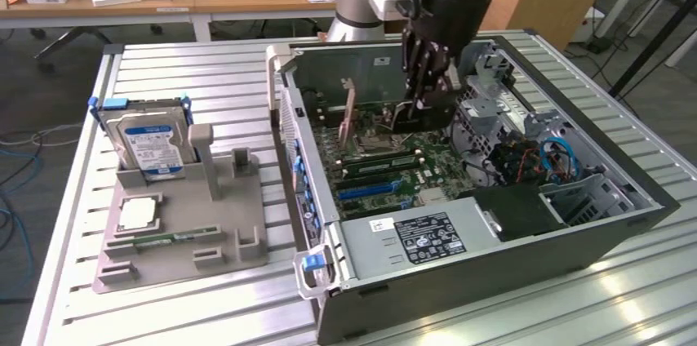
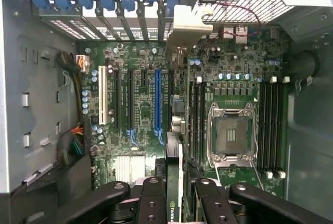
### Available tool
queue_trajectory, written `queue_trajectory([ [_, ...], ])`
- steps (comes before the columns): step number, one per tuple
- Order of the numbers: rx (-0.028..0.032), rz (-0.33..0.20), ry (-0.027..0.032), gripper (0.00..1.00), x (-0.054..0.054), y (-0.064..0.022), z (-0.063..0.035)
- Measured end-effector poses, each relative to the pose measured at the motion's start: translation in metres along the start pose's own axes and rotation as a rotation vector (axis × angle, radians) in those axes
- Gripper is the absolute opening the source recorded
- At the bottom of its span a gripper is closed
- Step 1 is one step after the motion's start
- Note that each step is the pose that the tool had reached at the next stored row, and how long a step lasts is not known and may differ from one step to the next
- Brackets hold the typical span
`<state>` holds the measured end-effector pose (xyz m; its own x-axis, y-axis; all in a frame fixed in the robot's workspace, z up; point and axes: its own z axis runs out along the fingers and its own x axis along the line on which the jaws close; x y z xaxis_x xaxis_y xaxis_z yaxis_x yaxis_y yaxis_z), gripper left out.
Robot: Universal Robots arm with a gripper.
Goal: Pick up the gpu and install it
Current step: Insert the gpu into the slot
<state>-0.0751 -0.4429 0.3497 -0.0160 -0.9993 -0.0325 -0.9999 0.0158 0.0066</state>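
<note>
Pincer (image 1: 423, 109) down inside open PC case (image 1: 468, 297), clamped on gpu (image 2: 174, 148), card pinched by both faces btw the fingers (image 2: 152, 203). In wrist view, card seen edge-on, upright over motherboard (image 2: 140, 120), pale bracket end twd rear slot openings, running just beside blue slot (image 2: 157, 99). Seated or not: can't tell. On worktop (image 1: 218, 77), at exterior view's left, grey holder (image 1: 218, 215) w/ hard drive (image 1: 150, 146) upright and memory stick (image 1: 163, 240) lying flat, well apart from case.
</note>
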Motion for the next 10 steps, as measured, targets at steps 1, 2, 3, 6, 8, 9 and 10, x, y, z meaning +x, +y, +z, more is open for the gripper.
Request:
queue_trajectory([
  [1,0.0,0.0,0.0001,0.26,0.0,0.0,0.0016],
  [2,-0.0001,0.0,0.0002,0.26,0.0,0.0,0.0033],
  [3,-0.0001,0.0,0.0001,0.26,0.0,0.0,0.0049],
  [6,-0.0001,0.0,0.0001,0.26,0.0,0.0,0.0093],
  [8,0.0,0.0,0.0,0.26,0.0,-0.0001,0.0123],
  [9,-0.0001,0.0,0.0001,0.26,0.0,-0.0001,0.0137],
  [10,0.0,0.0,0.0001,0.26,0.001,-0.0001,0.015],
])
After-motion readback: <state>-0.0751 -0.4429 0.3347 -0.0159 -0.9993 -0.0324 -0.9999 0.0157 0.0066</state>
